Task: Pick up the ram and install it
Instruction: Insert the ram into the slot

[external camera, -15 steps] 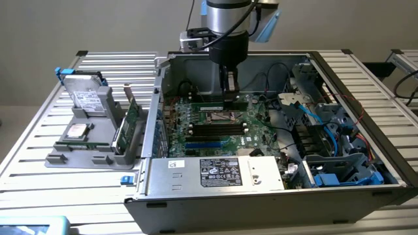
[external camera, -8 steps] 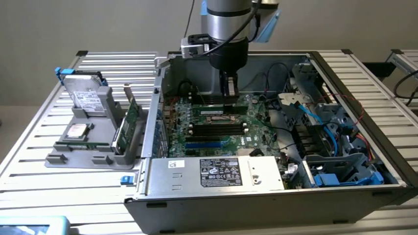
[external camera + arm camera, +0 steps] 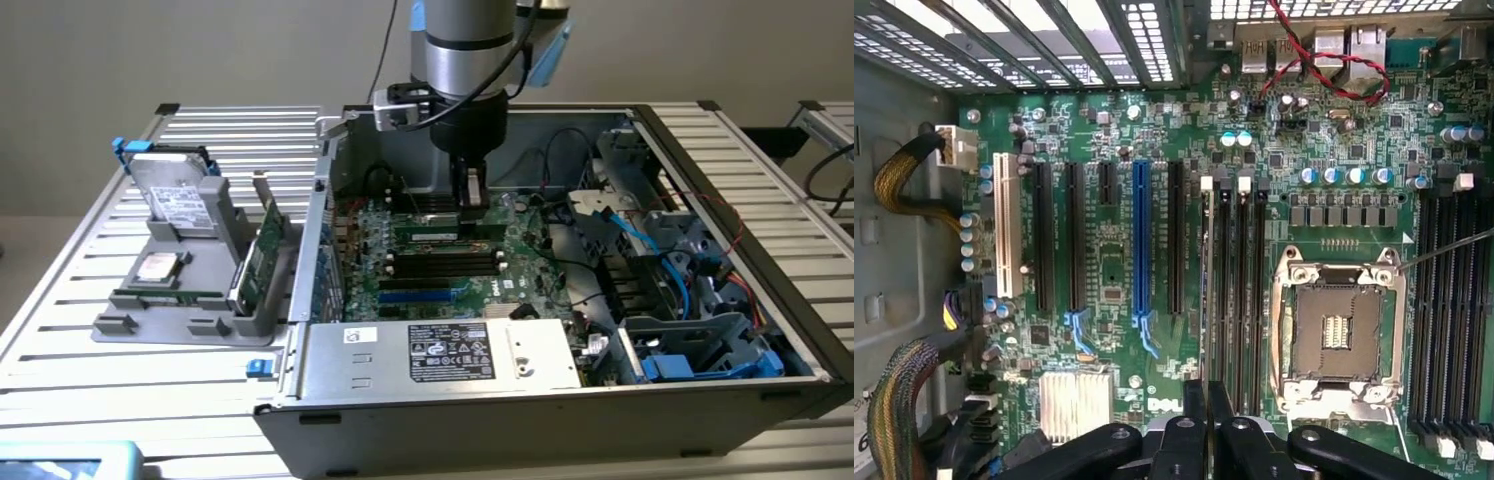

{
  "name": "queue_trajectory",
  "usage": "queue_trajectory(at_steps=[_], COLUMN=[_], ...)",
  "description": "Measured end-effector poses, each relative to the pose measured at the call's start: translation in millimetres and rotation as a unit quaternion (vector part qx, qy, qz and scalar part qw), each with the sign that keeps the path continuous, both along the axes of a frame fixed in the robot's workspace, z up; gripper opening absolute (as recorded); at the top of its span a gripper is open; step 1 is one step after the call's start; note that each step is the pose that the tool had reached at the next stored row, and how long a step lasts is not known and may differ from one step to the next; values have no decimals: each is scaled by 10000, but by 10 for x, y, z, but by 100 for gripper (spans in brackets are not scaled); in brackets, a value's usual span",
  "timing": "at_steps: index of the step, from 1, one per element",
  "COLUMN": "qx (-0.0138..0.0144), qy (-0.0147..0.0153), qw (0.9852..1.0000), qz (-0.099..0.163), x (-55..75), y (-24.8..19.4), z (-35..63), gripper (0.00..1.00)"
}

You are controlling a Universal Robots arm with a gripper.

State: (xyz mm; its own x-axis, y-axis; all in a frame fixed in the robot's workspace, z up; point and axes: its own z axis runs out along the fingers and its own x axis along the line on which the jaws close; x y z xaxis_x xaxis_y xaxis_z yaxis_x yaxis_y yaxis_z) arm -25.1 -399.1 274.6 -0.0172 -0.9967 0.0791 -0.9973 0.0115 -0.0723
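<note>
Case opening: The computer case [image 3: 320, 190] lies on its side with the panel off. The motherboard [image 3: 1114, 150] is open from above, and the case walls rise around it on every side.
Room at the slot: The ram [image 3: 430, 228] hangs above the outer one of the black memory slots [image 3: 1239, 290], the one nearest to the long expansion slots [image 3: 1139, 240]. A narrow strip of board separates it from them. On the other side the next memory slots lie just beside it, and then comes the processor socket [image 3: 1339, 330].
Ram: It hangs upright with its long edge above the slot; in the wrist view [image 3: 1207, 290] it is seen as a thin edge. It is not yet pressed home.
Arm: The arm [image 3: 461, 60] comes straight down into the rear half of the case, with the wrist vertical and the gripper [image 3: 470, 205] low over the board.
Jaws: The jaws are together, clamped on the top edge of the ram near its end on the exterior view's right.
Inside the case: The power supply [image 3: 441, 350] is along the near wall. The drive cage [image 3: 694, 340] and the blue cables [image 3: 641, 235] are on the exterior view's right, well apart from the gripper. A red and black wire [image 3: 1324, 60] loops near the rear ports.
Outside the case: A grey holder [image 3: 200, 300] with a hard drive [image 3: 174, 195] and an expansion card [image 3: 267, 245] stands on the table [image 3: 80, 300], on the exterior view's left.
</note>
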Motion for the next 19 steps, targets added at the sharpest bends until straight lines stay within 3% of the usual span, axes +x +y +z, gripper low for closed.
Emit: queue_trajectory(at_steps=[4, 10, 19], qx=[5, 79, 79], qy=[0, 0, 0], qw=[10000, 10000, 10000], qz=[1, 1, 1], x=[1, 1, 1], y=[7, 8, 7], z=[-17, -50, -90], gripper=[13, 13, 13])
